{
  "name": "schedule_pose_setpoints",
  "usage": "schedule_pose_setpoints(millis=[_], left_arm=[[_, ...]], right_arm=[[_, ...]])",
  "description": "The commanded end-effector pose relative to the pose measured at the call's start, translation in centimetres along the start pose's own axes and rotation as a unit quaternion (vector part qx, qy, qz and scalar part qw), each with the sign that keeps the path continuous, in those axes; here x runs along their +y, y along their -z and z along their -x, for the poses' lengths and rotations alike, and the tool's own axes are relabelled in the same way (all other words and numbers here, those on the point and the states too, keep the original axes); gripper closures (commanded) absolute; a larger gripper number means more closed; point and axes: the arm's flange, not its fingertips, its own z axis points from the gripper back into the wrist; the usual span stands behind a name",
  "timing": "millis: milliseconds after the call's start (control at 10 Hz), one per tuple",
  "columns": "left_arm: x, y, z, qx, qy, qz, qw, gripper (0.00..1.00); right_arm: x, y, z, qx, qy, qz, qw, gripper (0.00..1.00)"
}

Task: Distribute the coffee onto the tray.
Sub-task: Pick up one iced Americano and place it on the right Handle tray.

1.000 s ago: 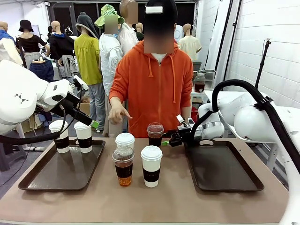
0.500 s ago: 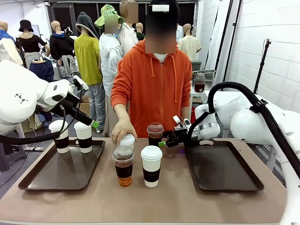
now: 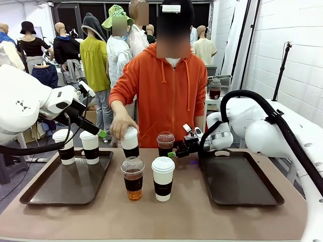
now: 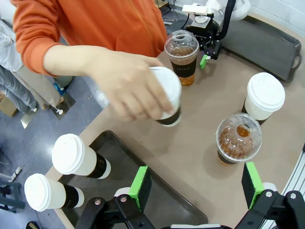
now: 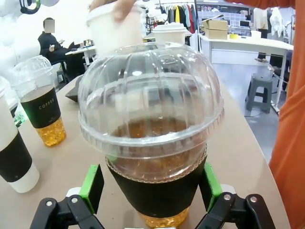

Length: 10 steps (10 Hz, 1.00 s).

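Two white sleeved cups (image 3: 90,146) stand at the back of the left tray (image 3: 60,186). A person's hand holds a third white cup (image 3: 130,141) lifted off the table. On the bare table stand a clear dome-lidded cup (image 3: 133,177), a white cup (image 3: 163,178) and, farther back, a second clear cup (image 3: 165,143). My right gripper (image 3: 175,152) is open, with its green pads (image 5: 93,186) on either side of that far clear cup (image 5: 152,138). My left gripper (image 3: 99,131) hangs open and empty above the left tray (image 4: 114,162).
The right tray (image 3: 242,179) lies flat at the right side of the table, with the right arm reaching over its back edge. The person in orange stands at the far edge, one arm stretched over the table's middle.
The person's hand came down on the back white cup and lifted it up and left. My right gripper slid left until its fingers flank the far clear cup. The left arm stayed still.
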Motion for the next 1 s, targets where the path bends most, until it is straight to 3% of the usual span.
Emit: schedule_pose_setpoints(millis=[0,500,700,900], left_arm=[[0.1,0.0,0.2,-0.004,-0.001,0.007,1.000,0.00],[0.1,0.0,0.2,-0.004,-0.001,0.007,1.000,0.00],[0.1,0.0,0.2,-0.004,-0.001,0.007,1.000,0.00],[0.1,0.0,0.2,-0.004,-0.001,0.007,1.000,0.00]], right_arm=[[-1.4,1.1,-0.2,0.010,0.010,-0.012,1.000,0.00],[-2.1,2.3,-0.3,-0.005,0.004,-0.022,1.000,0.00],[-2.1,2.0,0.0,-0.012,0.017,-0.030,0.999,0.32],[-1.8,1.9,-0.2,-0.008,0.017,-0.026,0.999,0.32]])
